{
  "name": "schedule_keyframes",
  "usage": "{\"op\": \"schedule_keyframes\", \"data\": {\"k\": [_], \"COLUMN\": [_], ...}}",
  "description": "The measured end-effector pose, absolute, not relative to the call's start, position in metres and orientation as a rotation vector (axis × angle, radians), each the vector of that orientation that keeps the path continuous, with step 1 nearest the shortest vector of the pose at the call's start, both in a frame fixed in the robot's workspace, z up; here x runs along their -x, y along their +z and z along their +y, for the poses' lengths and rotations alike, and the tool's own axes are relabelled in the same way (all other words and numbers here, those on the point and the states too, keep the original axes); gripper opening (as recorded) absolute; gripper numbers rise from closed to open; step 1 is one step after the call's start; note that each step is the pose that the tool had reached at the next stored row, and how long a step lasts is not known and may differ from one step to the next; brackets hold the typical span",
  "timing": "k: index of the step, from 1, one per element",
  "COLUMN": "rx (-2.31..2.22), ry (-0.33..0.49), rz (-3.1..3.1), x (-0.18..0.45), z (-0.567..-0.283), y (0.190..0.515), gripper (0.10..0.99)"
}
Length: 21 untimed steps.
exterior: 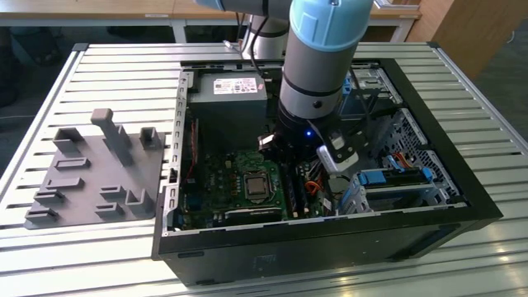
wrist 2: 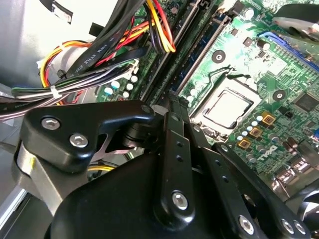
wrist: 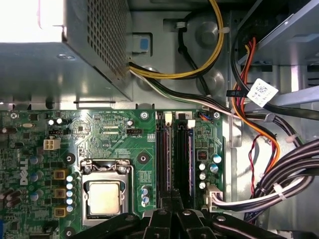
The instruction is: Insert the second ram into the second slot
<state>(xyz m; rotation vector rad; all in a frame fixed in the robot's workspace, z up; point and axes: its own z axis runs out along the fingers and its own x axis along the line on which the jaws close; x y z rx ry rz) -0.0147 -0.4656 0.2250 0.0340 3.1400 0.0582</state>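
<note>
The black metal gripper (wrist: 172,219) hung low over the green motherboard's black memory slots (wrist: 183,154); its fingers looked nearly closed, their hold unclear; the second ram could not be made out; any misalignment risked jamming a slot or snagging the bundled black cables (wrist: 279,184) beside

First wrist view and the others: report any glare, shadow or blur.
First wrist view: the power supply top corner is blown out white. Second wrist view: the gripper looms dark and soft, and the case wall behind the cables is overexposed. Exterior view: window glare streaks the slatted table.
</note>
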Motion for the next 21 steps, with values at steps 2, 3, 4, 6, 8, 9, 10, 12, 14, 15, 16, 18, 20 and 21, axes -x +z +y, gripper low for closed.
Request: {"op": "schedule_keyframes", "data": {"k": [2,3,4,6,8,9,10,12,14,15,16,18,20,21], "rx": [-0.034,-0.034,-0.034,-0.034,-0.034,-0.034,-0.034,-0.034,-0.034,-0.034,-0.034,-0.034,-0.034,-0.034], "ry": [0.058,0.058,0.058,0.057,0.057,0.057,0.058,0.056,0.056,0.057,0.060,0.061,0.058,0.059], "rz": [3.140,3.140,3.140,3.140,3.140,3.140,3.140,3.140,3.140,3.140,3.139,3.139,3.140,3.140], "x": [0.015,0.015,0.015,0.015,0.015,0.015,0.015,0.015,0.015,0.015,0.015,0.015,0.015,0.015], "z": [-0.465,-0.465,-0.465,-0.465,-0.465,-0.465,-0.465,-0.465,-0.465,-0.465,-0.465,-0.465,-0.465,-0.465], "y": [0.223,0.222,0.222,0.221,0.219,0.219,0.218,0.216,0.215,0.216,0.217,0.221,0.225,0.226], "gripper": [0.106,0.106,0.106,0.106,0.106,0.106,0.106,0.106,0.106,0.106,0.106,0.106,0.106,0.106]}}
